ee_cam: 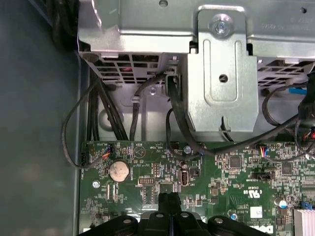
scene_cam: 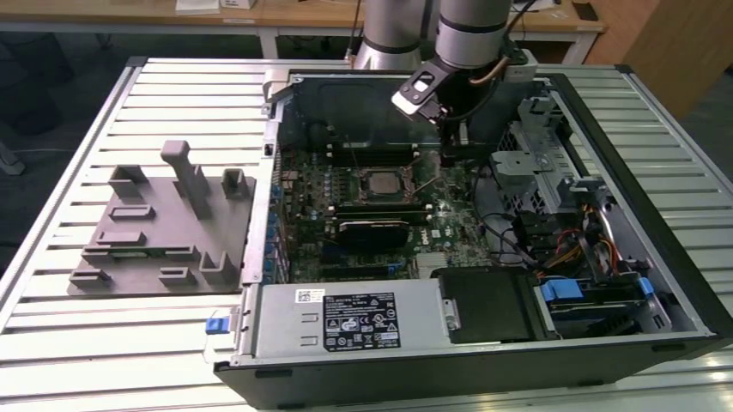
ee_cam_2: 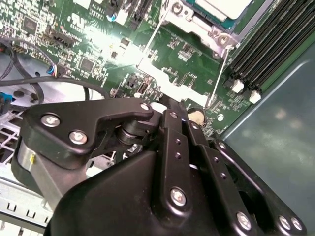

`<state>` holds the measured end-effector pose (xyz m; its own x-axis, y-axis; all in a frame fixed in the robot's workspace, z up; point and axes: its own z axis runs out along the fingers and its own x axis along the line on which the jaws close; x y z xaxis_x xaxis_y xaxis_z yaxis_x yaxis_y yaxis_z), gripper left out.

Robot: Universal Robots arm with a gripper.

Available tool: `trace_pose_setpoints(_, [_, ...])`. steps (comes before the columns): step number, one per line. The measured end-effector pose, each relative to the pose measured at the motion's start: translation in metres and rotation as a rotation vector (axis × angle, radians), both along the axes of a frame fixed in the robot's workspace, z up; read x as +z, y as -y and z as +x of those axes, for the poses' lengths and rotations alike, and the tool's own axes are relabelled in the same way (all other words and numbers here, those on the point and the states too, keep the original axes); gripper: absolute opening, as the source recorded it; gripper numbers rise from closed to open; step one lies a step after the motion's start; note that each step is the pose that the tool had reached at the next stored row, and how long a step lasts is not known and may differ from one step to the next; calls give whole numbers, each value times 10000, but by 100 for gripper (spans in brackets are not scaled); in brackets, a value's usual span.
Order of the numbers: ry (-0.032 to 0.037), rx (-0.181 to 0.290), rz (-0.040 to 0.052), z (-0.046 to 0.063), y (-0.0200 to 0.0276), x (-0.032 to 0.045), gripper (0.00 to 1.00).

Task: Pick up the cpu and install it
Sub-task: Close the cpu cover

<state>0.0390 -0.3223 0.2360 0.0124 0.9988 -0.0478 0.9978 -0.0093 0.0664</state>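
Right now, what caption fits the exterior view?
Arm reaches into the open computer case; gripper hangs over the motherboard beside the socket, where the cpu sits.

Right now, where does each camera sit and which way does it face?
Exterior view: raised off the arm, looking down into the open computer case; arm and gripper show.
Second wrist view: on the wrist, along the gripper's linkage towards the cpu.
First wrist view: on the wrist, past shut fingertips towards the drive cage.
Shared: both wrist views show the motherboard.
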Motion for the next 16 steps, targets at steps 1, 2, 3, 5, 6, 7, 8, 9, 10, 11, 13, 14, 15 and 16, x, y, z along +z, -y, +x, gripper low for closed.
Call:
trace_pose_setpoints(1, [0, -2, 0, -11, 0, 0, 11])
trace_pose_setpoints(2, [0, -2, 0, -23, 0, 0, 11])
trace_pose_setpoints(3, [0, -2, -1, -36, 0, 0, 11])
trace_pose_setpoints(5, [0, -2, -1, -65, 0, 0, 11])
trace_pose_setpoints(6, [0, -2, 0, -82, 0, 0, 11])
trace_pose_setpoints(7, [-1, -3, -1, -100, 0, 0, 11])
trace_pose_setpoints(8, [0, -4, -1, -119, 0, 0, 11])
trace_pose_setpoints(9, [0, -5, -1, -140, 0, 0, 11])
trace_pose_setpoints(10, [1, -5, 0, -160, 0, 0, 11])
trace_pose_setpoints(11, [1, -5, 0, -180, 0, 0, 11])
trace_pose_setpoints(13, [3, -8, 0, -224, 0, 0, 11])
trace_pose_setpoints(14, [4, -8, -1, -248, 0, 0, 11])
trace_pose_setpoints(15, [8, -9, 0, -275, 0, 0, 11])
trace_pose_setpoints(16, [14, -11, 1, -302, 0, 0, 11])
